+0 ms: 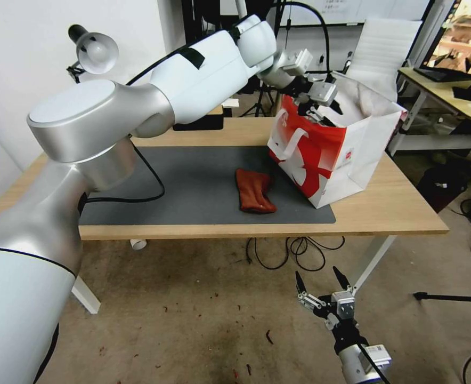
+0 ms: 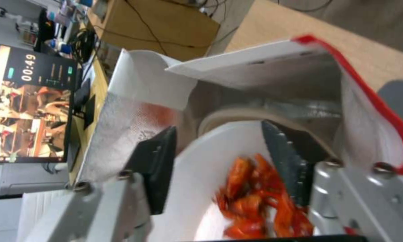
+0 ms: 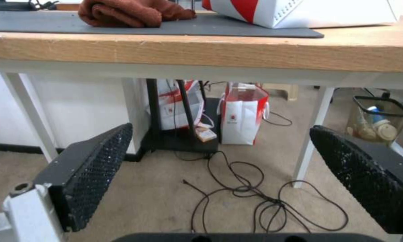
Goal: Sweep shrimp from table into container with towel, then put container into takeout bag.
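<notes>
Bowl going into the takeout bag

Left tool [image 2: 219, 161] lets go of the white container's [image 2: 201, 168] thin, slick rim inside the takeout bag [image 1: 326, 154]; loose shrimp [image 2: 260, 198] could spill. Right tool [image 1: 323, 282] hangs spread below the counter [image 1: 395, 208].

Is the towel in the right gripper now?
No. The towel lies on the mat, while the right gripper hangs open below the table edge.

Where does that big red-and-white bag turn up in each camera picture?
Head view: the takeout bag stands on the table, right of the towel.
Left wrist view: seen from above, its foil-lined inside.
Right wrist view: its bottom corner on the tabletop.
Shared landmark: the grey mat.
</notes>
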### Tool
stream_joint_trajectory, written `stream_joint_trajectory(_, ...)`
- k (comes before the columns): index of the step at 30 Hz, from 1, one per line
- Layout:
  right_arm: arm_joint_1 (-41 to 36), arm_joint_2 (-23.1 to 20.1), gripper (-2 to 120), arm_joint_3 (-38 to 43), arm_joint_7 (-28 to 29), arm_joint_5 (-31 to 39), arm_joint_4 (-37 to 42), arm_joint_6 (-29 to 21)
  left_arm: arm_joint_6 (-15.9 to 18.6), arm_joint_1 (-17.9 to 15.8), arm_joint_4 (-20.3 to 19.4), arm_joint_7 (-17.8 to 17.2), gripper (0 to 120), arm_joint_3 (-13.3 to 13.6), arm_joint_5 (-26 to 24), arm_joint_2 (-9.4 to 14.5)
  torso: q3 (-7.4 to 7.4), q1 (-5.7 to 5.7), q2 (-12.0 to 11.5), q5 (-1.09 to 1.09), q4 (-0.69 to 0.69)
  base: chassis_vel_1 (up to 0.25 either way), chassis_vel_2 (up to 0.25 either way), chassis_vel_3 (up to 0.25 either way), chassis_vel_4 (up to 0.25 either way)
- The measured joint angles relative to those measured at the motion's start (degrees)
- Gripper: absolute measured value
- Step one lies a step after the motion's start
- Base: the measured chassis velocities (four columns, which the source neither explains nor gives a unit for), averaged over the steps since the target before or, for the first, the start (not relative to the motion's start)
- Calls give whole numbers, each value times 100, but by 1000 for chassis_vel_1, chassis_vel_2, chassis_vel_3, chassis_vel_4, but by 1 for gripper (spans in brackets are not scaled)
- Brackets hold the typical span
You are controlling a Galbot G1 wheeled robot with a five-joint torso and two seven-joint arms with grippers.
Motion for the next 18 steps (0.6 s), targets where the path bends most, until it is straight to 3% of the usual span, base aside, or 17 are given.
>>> stream_joint_trajectory(2,-1,-4,100,0,0,1,2,0,50,0,-96,-28,57,-6,-61,39,0,0,0,0,0,0,0,0,0)
stream_joint_trajectory(6,-5,-11,100,-18,0,1,8,0,190,48,-377,-142,77,-118,-242,232,0,0,0,0,-1,0,0,0,0)
stream_joint_trajectory(10,-7,-10,100,-33,0,1,22,-2,271,102,-633,-201,88,-233,-366,429,1,0,0,0,-2,0,0,0,0)
stream_joint_trajectory(13,-29,-7,100,-56,-7,-7,76,-4,399,270,-1286,-299,98,-501,-421,1056,1,0,0,-3,1,0,0,0,0)
stream_joint_trajectory(14,-29,-7,100,-56,-7,-7,76,-4,399,270,-1286,-299,98,-501,-421,1056,1,0,0,-3,1,0,0,0,0)
stream_joint_trajectory(16,-32,-7,100,-61,-14,-24,90,-5,485,383,-1694,-406,100,-696,-495,1510,0,0,0,-4,4,0,0,0,0)
stream_joint_trajectory(17,-31,-7,100,-63,-15,-27,90,-5,526,424,-1838,-434,100,-790,-520,1658,1,0,0,-5,6,0,0,0,0)
stream_joint_trajectory(18,-31,-7,100,-63,-15,-27,90,-5,526,424,-1838,-434,100,-790,-520,1658,1,0,0,-5,6,0,0,0,0)
